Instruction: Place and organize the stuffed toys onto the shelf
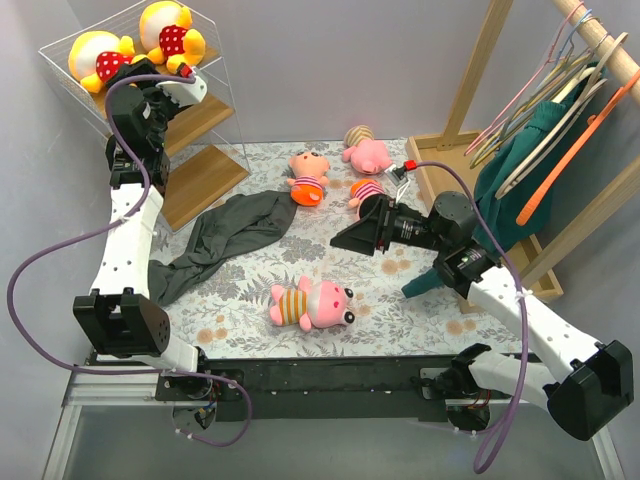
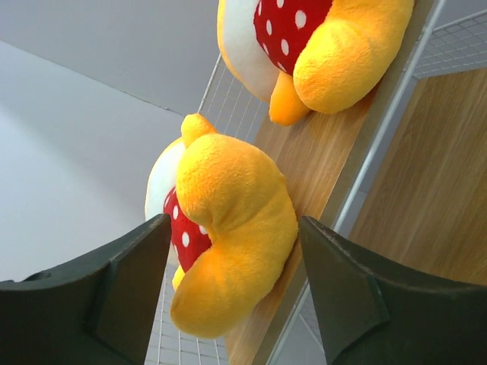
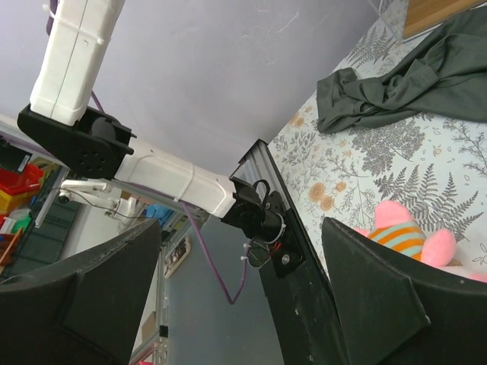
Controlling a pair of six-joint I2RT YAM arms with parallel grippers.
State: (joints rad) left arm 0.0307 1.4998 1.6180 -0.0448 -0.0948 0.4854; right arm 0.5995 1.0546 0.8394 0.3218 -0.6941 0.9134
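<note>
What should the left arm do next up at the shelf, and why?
Probably draw the left end effector straight back from the shelf: its jaws stand apart around the yellow bear, which lies on the top board beside the other bear, so it looks released.

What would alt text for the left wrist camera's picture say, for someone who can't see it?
A yellow plush bear in a red dotted shirt lies on a wooden shelf board between the open dark jaws. A second bear lies beyond it, beside the white wire frame.
</note>
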